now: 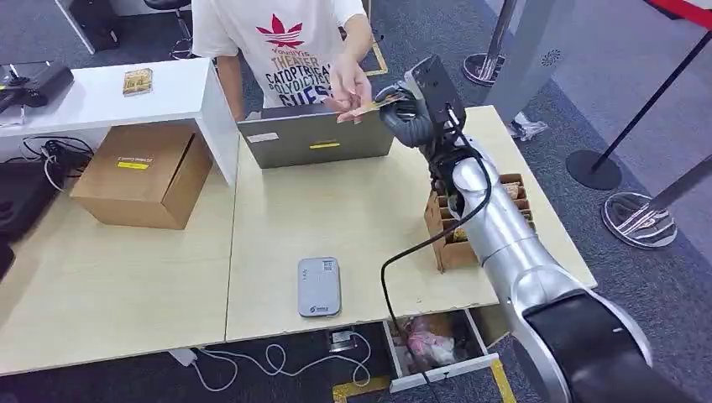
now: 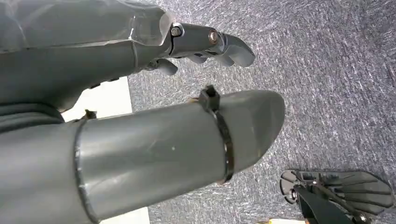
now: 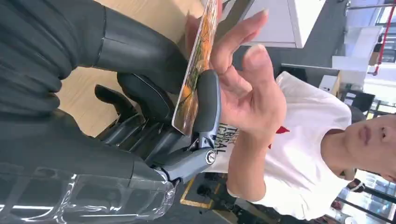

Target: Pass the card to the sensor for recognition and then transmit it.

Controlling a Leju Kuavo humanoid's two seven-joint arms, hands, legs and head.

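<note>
A pale wooden table stands on grey carpet. A white desk adjoins the table's far left corner, with a brown box in front of it. Right of the table stand stanchion bases. Under the table's near edge, an open drawer and white cable show.
</note>
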